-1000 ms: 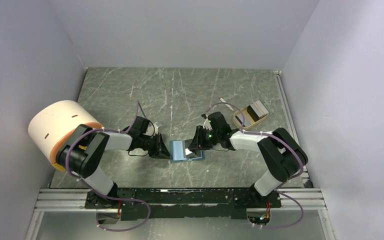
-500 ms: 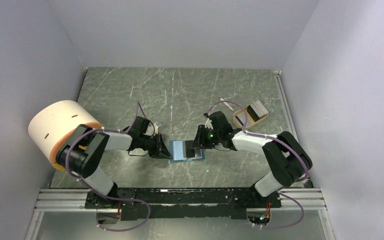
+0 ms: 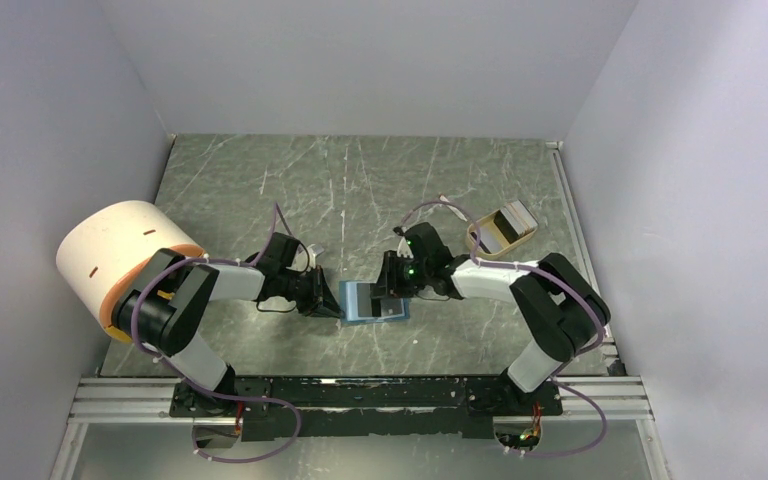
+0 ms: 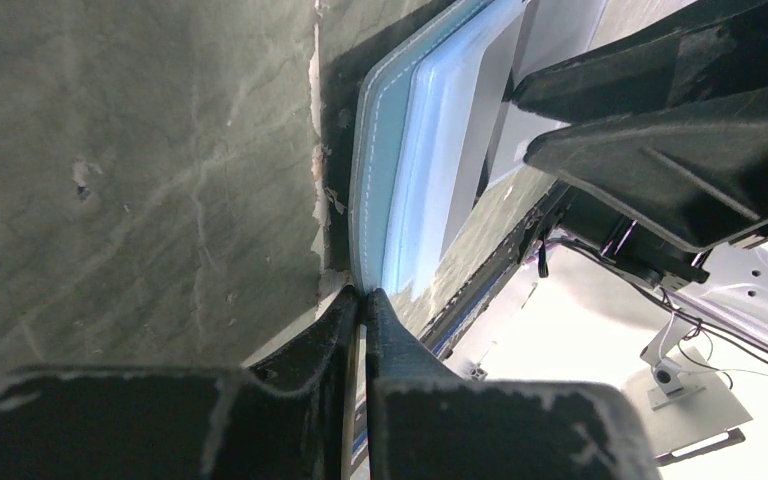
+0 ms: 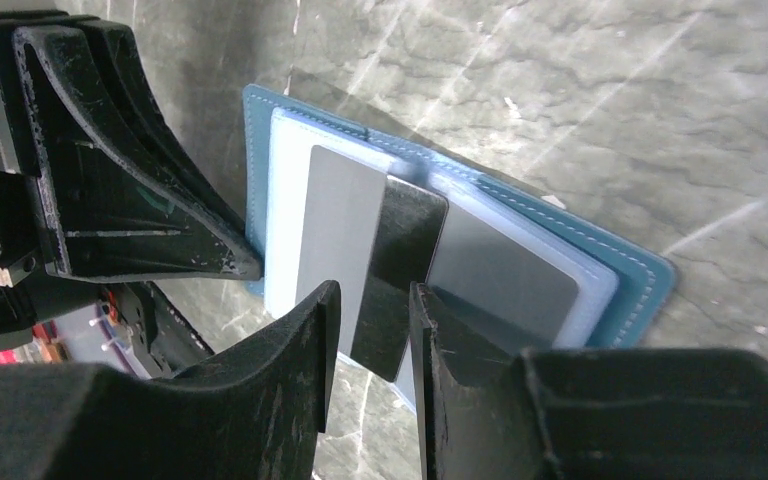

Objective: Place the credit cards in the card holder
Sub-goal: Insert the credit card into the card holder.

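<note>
Inserting dark card (image 5: 400, 250) into card holder (image 5: 640, 285): right end effector (image 5: 372, 300) pushes it, partly open; left end effector (image 4: 363, 300) closed tight, bracing holder's edge. Next likely needs a square push into slot.

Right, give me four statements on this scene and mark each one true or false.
1. The left gripper is shut on the card holder's edge. True.
2. The card holder is folded closed. False: it lies open, with a grey card in its slots.
3. A dark card sits at the right gripper's fingers. True.
4. The tan tray stands left of the card holder. False: it stands to the holder's right.
</note>
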Available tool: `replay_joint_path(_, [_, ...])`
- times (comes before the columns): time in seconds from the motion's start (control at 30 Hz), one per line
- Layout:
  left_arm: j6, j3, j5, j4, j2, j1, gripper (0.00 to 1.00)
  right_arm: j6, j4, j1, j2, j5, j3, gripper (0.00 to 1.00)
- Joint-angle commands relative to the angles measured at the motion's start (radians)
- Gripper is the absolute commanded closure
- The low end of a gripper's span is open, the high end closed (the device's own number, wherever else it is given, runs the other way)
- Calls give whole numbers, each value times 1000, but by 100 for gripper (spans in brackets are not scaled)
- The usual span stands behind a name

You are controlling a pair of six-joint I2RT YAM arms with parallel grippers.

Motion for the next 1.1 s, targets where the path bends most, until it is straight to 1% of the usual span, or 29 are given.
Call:
replay_joint_path(0.0, [-2,6,25,37,2,8,91,14,5,31,41,-3,14,64])
replay_joint_path(0.23, [3,11,19,24,-4,8,91,35,36,59,56,-12,24,64])
replay_joint_path(0.5, [-1,8,15,20,-11,8,91,40,26,64,0,36,9,64])
replay_joint_path(0.6, [2,6,9,14,-17,7,91,30,-9,63,-31,82,7,58])
replay_joint_path(0.73, [1,3,8,15,-21,7,91,45,-5,63,-54,113,-9,47])
replay_joint_path(0.83, [-2,2,7,17,-23,8,91,65,22,63,-47,115,-22,45])
replay_joint_path(1.07, [0,6,9,14,-22,8,91,94,83,69,-1,75,-24,45])
